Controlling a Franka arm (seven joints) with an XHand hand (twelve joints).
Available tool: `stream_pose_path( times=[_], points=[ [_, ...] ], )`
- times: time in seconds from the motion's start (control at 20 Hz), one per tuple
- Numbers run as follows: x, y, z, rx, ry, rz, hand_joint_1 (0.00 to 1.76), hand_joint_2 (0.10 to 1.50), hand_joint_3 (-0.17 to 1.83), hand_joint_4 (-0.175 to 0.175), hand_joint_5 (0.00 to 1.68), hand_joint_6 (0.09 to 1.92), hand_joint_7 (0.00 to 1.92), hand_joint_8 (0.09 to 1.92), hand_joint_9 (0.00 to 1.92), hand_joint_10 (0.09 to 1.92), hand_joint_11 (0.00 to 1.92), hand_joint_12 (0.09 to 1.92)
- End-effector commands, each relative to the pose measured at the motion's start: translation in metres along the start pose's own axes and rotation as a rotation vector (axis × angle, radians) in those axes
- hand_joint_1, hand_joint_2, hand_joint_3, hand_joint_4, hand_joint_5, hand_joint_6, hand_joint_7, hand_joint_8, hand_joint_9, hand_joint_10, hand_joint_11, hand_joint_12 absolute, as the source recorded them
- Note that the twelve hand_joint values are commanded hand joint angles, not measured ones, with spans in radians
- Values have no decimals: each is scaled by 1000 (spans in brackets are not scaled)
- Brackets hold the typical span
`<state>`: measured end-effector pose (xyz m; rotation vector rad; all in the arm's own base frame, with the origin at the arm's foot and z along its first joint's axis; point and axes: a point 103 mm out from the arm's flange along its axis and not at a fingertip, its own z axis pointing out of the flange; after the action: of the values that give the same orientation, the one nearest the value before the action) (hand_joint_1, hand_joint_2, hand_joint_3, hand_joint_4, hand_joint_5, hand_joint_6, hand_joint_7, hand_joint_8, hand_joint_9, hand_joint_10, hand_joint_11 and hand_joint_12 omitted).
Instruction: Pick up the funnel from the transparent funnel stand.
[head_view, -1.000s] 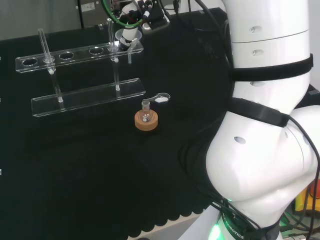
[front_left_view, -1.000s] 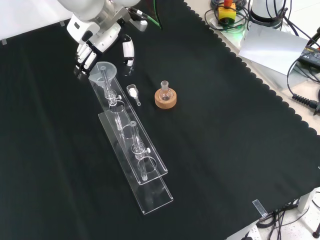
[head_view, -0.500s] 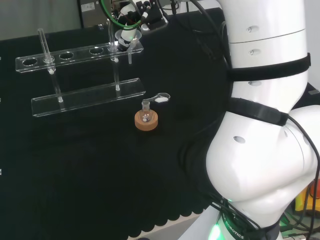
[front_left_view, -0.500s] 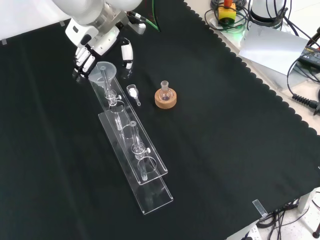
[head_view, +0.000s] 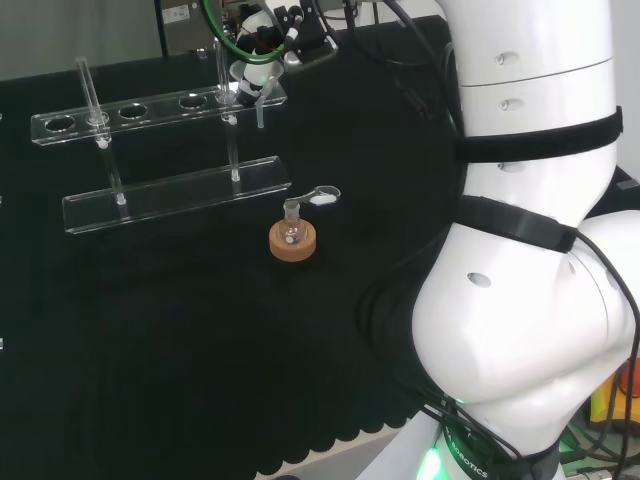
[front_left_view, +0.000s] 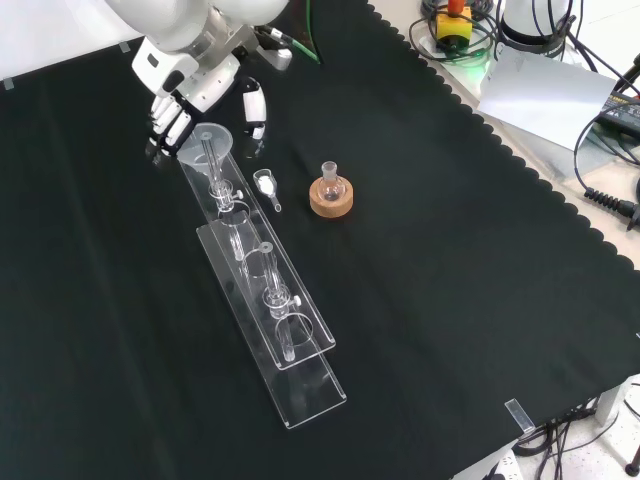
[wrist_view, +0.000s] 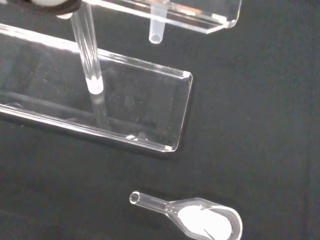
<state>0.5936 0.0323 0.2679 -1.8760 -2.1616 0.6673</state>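
The funnel (front_left_view: 207, 140) sits in the end hole of the transparent funnel stand (front_left_view: 262, 290), at the stand's far end in the front view, its stem (wrist_view: 156, 27) hanging below the top plate; the hand (front_left_view: 185, 95) hangs right over and behind it, fingers (front_left_view: 170, 122) on one side of the cone and the thumb (front_left_view: 256, 106) on the other, spread apart with nothing between them that I can see gripped, though whether a fingertip already touches the rim I cannot tell; the chief risk, as I judge it, is that closing off-centre would tip the cone against the hole and drag the light stand, or knock the upright rod (front_left_view: 210, 160) just beside the funnel; a slanted lift could catch the stem in the hole; the glass scoop of white powder (front_left_view: 266, 186) near the stand and the small flask on its cork ring (front_left_view: 331, 193) could be upset if the stand shifts; no legible writing or labels appear on these things.
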Motion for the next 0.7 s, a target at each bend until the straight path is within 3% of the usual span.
stream_pose_path(
  times=[0.05, 0.7],
  points=[
    [-3, 2, -1, 11, -9, 11, 673, 684, 429, 8, 173, 87, 0, 516, 206, 821, 399, 1420],
    [-2, 6, 0, 9, -35, 3, 686, 675, 460, 7, 309, 87, 0, 579, 291, 781, 364, 1440]
  ],
)
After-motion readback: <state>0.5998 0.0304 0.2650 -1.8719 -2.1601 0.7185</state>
